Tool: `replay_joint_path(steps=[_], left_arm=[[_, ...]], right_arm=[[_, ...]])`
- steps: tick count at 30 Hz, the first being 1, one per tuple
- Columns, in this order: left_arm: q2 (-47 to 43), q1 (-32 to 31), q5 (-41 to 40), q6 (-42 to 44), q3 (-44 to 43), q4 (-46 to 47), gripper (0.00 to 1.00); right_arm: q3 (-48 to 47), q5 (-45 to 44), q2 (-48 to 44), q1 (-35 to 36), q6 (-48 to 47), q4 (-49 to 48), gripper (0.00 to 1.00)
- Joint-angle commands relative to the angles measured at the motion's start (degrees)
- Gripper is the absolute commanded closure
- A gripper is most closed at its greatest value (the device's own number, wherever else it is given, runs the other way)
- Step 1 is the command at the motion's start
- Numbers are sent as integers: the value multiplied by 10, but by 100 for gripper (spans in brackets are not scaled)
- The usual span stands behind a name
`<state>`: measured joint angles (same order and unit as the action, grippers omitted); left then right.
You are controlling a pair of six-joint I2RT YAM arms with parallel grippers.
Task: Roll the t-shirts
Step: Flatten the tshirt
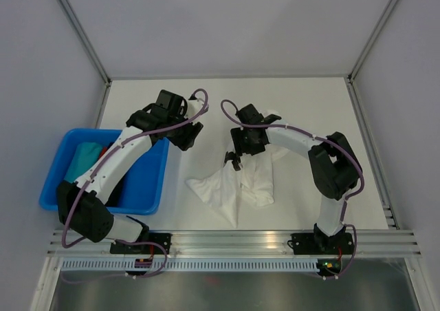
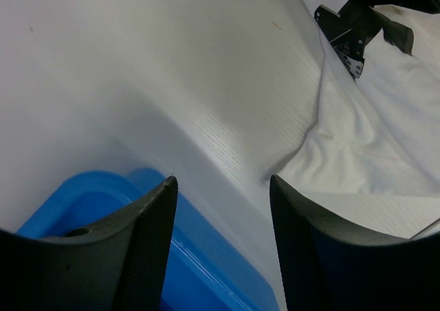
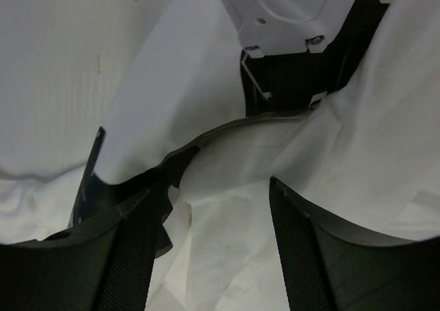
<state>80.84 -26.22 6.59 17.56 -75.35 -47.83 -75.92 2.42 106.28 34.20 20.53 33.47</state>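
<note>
A white t-shirt (image 1: 230, 187) lies crumpled on the table between the two arms. It also shows in the left wrist view (image 2: 371, 139) and fills the right wrist view (image 3: 227, 242). My right gripper (image 1: 234, 161) is open and low over the shirt's far edge, with a fold of cloth lying between its fingers (image 3: 216, 187). My left gripper (image 1: 187, 137) is open and empty (image 2: 220, 180). It hovers over the bin's far right corner, left of the shirt and apart from it. The right gripper's finger shows in the left wrist view (image 2: 350, 29).
A blue plastic bin (image 1: 157, 180) stands at the left with teal and dark clothes inside; its corner lies under my left gripper (image 2: 206, 263). Grey walls close the table on three sides. A metal rail runs along the near edge (image 1: 234, 242).
</note>
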Motion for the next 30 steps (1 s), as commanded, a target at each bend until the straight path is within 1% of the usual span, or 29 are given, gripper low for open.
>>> replay_joint_path(steps=[1,5,7,9,10,11,13,14,16,20,24,25,27,28,29,30], left_arm=[[-15,-1,14,-19,8,2,38],[-13,-1,30,-14,13,2,37],[-2,-1,40,-16,12,2,37],[7,-1,55,-18,10,0,37],[13,-8,74,-17,11,-1,34],[18,-15,76,-13,13,-1,32],[27,-46,74,-8,21,0,29],[40,-57,72,-1,26,2,26],[58,-81,64,2,39,10,24],[106,-106,51,10,64,57,22],[142,-114,19,14,97,109,20],[149,-114,8,11,100,117,20],[161,-114,4,9,106,129,21],[178,-114,3,7,107,131,23],[185,-114,0,5,108,134,25],[193,-114,-6,4,111,136,28]], right_arm=[[-37,-80,12,0,32,-9,31],[-27,-122,-3,0,41,-25,36],[-25,-150,-3,-1,40,-13,36],[-13,-156,-1,-3,41,-21,36],[-11,-147,1,-5,40,-28,36],[-10,-146,3,-9,42,-33,37],[-22,-149,13,-19,43,-30,38],[-24,-146,15,-21,43,-32,39],[-23,-142,11,-25,43,-47,41],[-6,-132,20,-40,47,-72,46],[32,-123,19,-66,51,-91,48],[39,-122,16,-69,50,-97,53],[52,-114,10,-72,48,-112,61],[54,-106,9,-72,43,-113,69],[59,-102,5,-74,43,-116,74],[62,-98,-1,-75,43,-117,85]])
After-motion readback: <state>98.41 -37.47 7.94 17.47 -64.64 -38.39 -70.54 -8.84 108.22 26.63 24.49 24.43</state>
